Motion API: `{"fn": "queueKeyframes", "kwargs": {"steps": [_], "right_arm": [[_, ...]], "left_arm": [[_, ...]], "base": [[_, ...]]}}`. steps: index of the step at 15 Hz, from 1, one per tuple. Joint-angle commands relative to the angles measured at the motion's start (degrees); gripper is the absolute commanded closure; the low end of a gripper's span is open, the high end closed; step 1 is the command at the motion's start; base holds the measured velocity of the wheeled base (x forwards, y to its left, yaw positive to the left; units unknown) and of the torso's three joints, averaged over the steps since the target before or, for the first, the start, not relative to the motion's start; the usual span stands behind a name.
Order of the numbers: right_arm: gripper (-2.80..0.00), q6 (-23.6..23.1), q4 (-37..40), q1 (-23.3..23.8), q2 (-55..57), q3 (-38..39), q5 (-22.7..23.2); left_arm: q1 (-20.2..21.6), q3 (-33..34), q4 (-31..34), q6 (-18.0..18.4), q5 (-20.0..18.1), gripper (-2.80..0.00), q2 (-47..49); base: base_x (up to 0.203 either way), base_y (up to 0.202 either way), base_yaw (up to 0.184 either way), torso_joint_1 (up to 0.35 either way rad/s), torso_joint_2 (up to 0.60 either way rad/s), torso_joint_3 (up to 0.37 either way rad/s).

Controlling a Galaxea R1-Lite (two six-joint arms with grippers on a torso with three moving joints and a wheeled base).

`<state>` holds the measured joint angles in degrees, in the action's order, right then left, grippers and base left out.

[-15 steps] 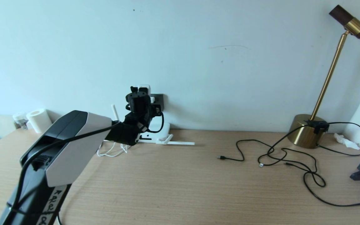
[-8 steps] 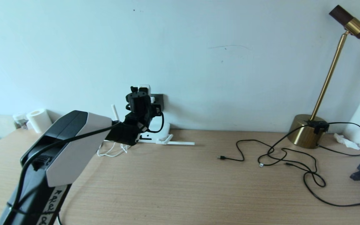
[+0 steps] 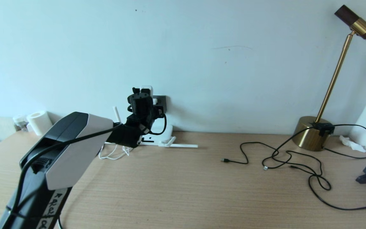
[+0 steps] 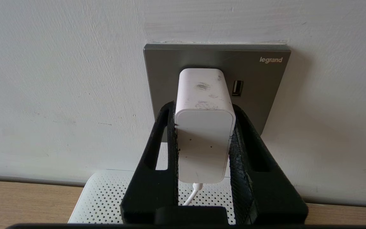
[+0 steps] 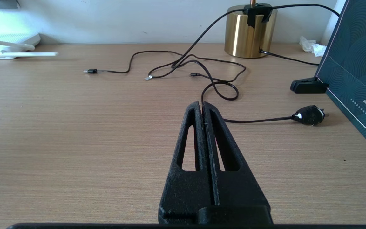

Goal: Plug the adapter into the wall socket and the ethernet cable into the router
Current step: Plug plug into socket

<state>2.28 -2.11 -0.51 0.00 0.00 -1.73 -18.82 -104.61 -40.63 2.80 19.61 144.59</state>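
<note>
The white adapter (image 4: 203,127) sits between the fingers of my left gripper (image 4: 202,108), which is shut on its sides. Its far end meets the dark grey wall socket (image 4: 256,82), and its thin white cord hangs below. In the head view the left gripper (image 3: 141,95) is up at the wall socket (image 3: 161,101), above the white router (image 3: 167,132). The router's perforated top (image 4: 106,197) lies right under the gripper. My right gripper (image 5: 202,106) is shut and empty, low over the table. The ethernet cable is out of view.
Thin black cables with small connectors (image 3: 224,160) sprawl across the right half of the table. A brass lamp (image 3: 310,136) stands at the back right with a black power plug (image 5: 310,115) and a dark box (image 5: 357,73) nearby. A paper roll (image 3: 39,122) stands at the far left.
</note>
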Motion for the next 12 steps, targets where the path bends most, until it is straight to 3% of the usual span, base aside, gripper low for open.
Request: {"fn": "queueKeyframes", "kwargs": {"steps": [1,12], "right_arm": [[0.00,0.0,0.0,0.0,0.0,0.6,0.0],[0.00,0.0,0.0,0.0,0.0,0.6,0.0]], "left_arm": [[0.0,0.2,-0.2,0.0,0.2,0.00,-0.3],[0.8,2.2,-0.3,0.1,0.2,0.00,-0.6]], "base": [[0.000,0.000,0.000,0.000,0.00,0.000],[0.000,0.000,0.000,0.000,0.00,0.000]]}}
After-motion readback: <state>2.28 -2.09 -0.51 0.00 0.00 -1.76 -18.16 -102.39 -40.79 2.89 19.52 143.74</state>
